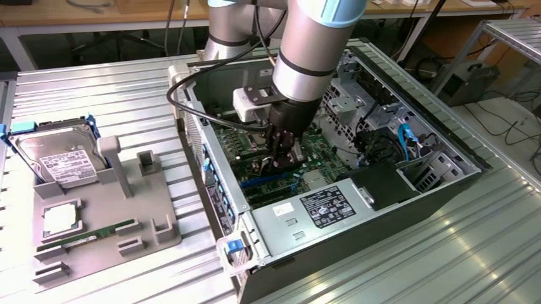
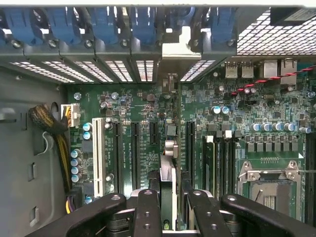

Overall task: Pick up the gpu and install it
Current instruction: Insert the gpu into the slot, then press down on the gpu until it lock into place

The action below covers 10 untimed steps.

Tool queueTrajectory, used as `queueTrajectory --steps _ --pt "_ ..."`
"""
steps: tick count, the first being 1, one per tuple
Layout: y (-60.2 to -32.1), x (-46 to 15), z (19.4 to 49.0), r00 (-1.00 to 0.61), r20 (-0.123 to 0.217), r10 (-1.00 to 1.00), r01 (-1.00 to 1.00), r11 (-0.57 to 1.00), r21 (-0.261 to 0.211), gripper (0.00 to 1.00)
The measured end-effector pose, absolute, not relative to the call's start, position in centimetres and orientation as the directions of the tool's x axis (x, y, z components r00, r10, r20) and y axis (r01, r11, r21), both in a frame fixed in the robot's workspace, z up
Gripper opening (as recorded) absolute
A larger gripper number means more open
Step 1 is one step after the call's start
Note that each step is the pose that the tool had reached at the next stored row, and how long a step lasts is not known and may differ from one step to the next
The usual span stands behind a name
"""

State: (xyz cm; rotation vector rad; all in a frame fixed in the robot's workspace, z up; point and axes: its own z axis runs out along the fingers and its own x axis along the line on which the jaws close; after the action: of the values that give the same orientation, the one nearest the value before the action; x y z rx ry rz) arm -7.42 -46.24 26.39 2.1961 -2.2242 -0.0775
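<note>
Inside the open computer case, the fingers grip the gpu — edge-on, upright over the motherboard slots.

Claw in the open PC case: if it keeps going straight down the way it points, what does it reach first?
Most likely the motherboard. The claw holds the gpu edge-on over the expansion slots, so the card's lower edge should meet a slot first, though depth is unclear.

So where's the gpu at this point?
The gpu is inside the open computer case, held edge-on between the gripper fingers over the motherboard's expansion slots; its metal bracket sits at the rear slot openings.
</note>
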Motion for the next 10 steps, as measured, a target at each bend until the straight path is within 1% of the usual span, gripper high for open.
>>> queueTrajectory --steps 10 --pt "-46.21 -7.98 26.07 -0.008 -0.025 -1.0 -0.999 0.007 0.044 0.26"
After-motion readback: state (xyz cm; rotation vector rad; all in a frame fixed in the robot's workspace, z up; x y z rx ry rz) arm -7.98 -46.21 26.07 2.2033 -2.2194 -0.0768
